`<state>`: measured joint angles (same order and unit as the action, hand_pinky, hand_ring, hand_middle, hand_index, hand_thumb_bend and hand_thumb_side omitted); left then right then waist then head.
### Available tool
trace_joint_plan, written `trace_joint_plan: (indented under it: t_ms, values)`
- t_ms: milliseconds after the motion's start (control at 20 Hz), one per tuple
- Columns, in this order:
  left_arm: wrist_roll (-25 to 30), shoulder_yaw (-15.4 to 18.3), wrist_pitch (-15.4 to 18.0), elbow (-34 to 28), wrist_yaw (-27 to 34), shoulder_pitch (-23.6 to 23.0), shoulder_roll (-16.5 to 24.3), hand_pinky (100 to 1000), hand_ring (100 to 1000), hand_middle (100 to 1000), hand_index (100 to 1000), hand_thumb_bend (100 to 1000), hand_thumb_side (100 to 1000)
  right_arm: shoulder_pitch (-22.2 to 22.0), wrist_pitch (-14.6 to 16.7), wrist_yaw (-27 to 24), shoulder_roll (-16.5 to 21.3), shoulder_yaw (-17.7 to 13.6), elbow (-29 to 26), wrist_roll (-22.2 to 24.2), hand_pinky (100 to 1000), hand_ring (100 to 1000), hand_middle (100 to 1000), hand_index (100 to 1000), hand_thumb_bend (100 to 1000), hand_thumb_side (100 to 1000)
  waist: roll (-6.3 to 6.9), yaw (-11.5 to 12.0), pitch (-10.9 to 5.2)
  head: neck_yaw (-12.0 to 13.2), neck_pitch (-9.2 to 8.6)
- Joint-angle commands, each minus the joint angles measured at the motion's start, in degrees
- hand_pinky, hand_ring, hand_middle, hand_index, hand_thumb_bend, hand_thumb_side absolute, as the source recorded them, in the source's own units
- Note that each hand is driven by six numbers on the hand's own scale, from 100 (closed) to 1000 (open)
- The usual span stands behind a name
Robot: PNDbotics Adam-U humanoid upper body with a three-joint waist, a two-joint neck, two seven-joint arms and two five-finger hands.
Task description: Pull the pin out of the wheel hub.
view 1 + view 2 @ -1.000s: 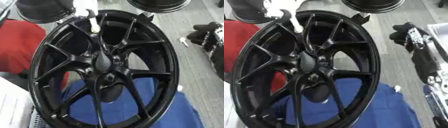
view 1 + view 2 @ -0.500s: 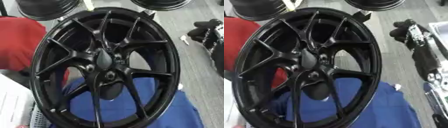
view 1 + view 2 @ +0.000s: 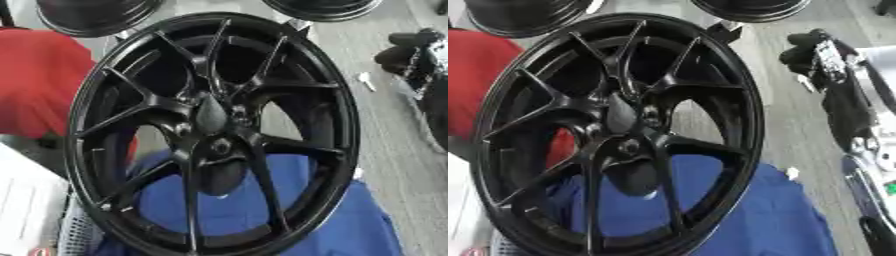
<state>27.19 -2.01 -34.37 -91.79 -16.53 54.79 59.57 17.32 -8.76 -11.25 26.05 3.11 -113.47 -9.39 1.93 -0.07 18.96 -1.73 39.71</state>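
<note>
Glossy black multi-spoke alloy wheel hub point(image 3: 214, 135) standing nearly upright on a blue cloth point(image 3: 350, 225), a red fabric mass point(image 3: 39, 85) behind its left rim. One second ago a white pin-like object, with something pale holding it, stood at the upper rim; half a second ago it was nearly out of frame, and now only its tip shows at the top edge, so the pin appears to be out of the hub and the extraction probably complete. Robot's right hand point(image 3: 811, 47), black, lies well right of the wheel, touching nothing visible; whether its fingers are released or clenched cannot be told. The left hand is out of view.
</note>
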Motion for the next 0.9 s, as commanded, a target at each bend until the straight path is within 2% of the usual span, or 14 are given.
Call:
trace_joint_plan:
  t_ms: [50, 250, 400, 550, 650, 700, 750, 800, 850, 900]
  values:
    - [-2.7, 5.3, -0.4, 2.5, 0.8, -2.2, 3.3, 732, 584, 488, 372, 227, 116, 0.3, 0.9, -0.5, 1.1, -1.7, -1.1, -1.4, 865, 769, 617, 760, 100, 814, -0.61, 0.5, -1.58, -1.4, 0.21]
    - [-6.1, 9.8, -0.2, 5.8, 2.0, -7.7, 2.9, 730, 583, 488, 372, 222, 122, 0.2, 1.4, -0.9, 0.6, -2.7, -1.1, -2.9, 866, 768, 617, 760, 100, 813, -1.48, 1.3, -1.39, -2.9, -0.15]
    - [-8.8, 10.8, 0.0, 7.3, 1.5, -12.2, 1.7, 734, 588, 494, 381, 223, 134, 0.5, 1.5, -1.1, 0.4, -3.0, -1.1, -3.3, 866, 768, 617, 760, 100, 811, -1.97, 1.5, -1.21, -3.1, -0.5]
    - [-11.7, 10.6, -0.1, 8.4, 0.9, -16.8, -0.7, 742, 605, 516, 439, 255, 150, 0.8, 1.7, -1.2, 0.2, -3.3, -1.1, -3.5, 866, 768, 617, 760, 100, 812, -2.45, 1.4, -0.74, -3.3, -1.15]
    - [-13.5, 10.4, 0.2, 8.7, 1.4, -19.7, -2.8, 763, 654, 582, 602, 313, 245, 0.8, 1.7, -1.2, 0.0, -3.3, -1.1, -3.6, 866, 768, 617, 760, 100, 814, -2.7, 1.4, -0.39, -3.3, -1.53]
    - [-14.3, 10.2, 0.7, 8.6, 2.0, -21.1, -3.9, 794, 726, 689, 772, 453, 448, 0.9, 1.7, -1.2, 0.0, -3.3, -1.1, -3.6, 866, 767, 617, 760, 100, 814, -2.82, 1.3, -0.22, -3.3, -1.77]
    - [-14.7, 9.8, 1.3, 8.4, 2.7, -22.5, -5.0, 817, 768, 754, 837, 572, 556, 1.0, 1.8, -1.2, -0.1, -3.3, -1.1, -3.6, 866, 767, 617, 760, 100, 815, -2.92, 1.2, -0.08, -3.3, -1.97]
    - [-14.9, 9.7, 2.1, 8.1, 3.5, -23.9, -5.9, 817, 768, 754, 837, 572, 556, 1.1, 1.8, -1.2, -0.1, -3.3, -1.1, -3.6, 866, 767, 617, 760, 100, 815, -3.0, 1.2, 0.03, -3.3, -2.09]
    - [-14.9, 9.8, 2.8, 7.6, 4.3, -25.3, -6.6, 836, 788, 780, 860, 646, 642, 1.1, 1.8, -1.2, -0.2, -3.3, -1.1, -3.6, 866, 767, 617, 760, 100, 817, -3.11, 1.1, 0.14, -3.4, -2.23]
    - [-15.0, 10.2, 3.5, 6.8, 5.1, -26.7, -7.3, 834, 786, 780, 862, 662, 716, 1.1, 1.8, -1.2, -0.3, -3.3, -1.1, -3.5, 866, 767, 617, 760, 100, 816, -3.2, 1.0, 0.21, -3.4, -2.33]
